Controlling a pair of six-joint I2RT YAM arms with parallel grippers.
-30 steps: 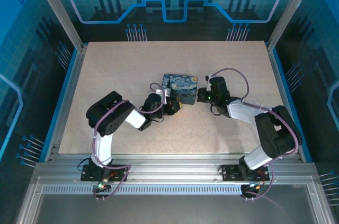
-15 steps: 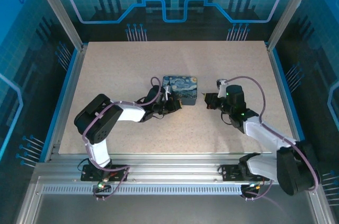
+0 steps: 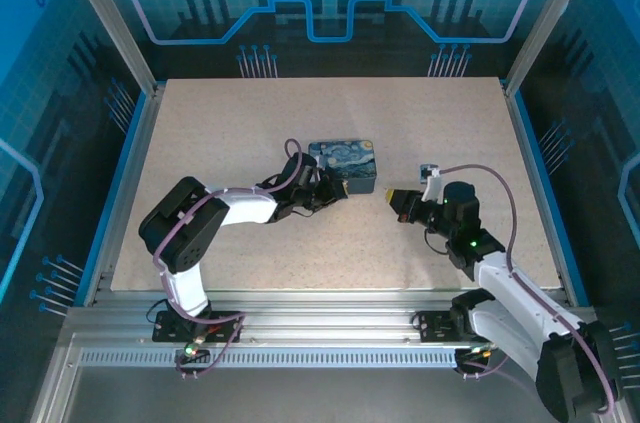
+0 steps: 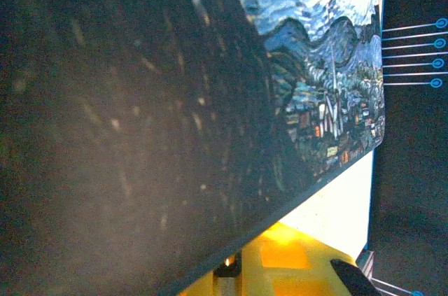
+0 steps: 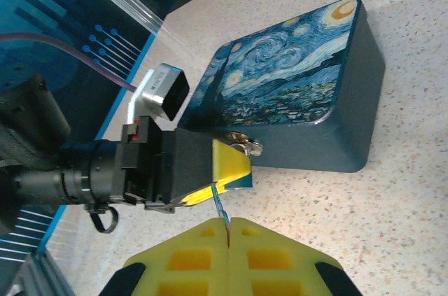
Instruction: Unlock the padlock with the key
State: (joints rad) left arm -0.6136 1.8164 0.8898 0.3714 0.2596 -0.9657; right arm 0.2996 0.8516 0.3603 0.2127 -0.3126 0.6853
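Note:
The small dark-teal box [image 3: 350,158] with the starry-night lid [image 5: 280,79] sits mid-table. The padlock [image 5: 246,144], small and teal-blue, hangs on its front wall. My left gripper [image 3: 335,193] is at the middle of the box's front, its yellow fingers [image 5: 231,159] closed on the padlock. Very close up, the lid [image 4: 308,65] lies above one yellow finger [image 4: 301,268]. My right gripper [image 5: 227,222] is shut on the key [image 5: 218,205], a thin blue-grey sliver pointing at the padlock, a short way off the box [image 3: 392,199].
The speckled beige table [image 3: 250,123] has free room on all sides of the box. Aluminium posts and blue panels wall it in. Purple cables [image 3: 480,175] loop over both arms.
My right arm has drawn back from the box toward the near right, with the key still pinched. The box has turned slightly. My left gripper has stayed at the middle of the box's front.

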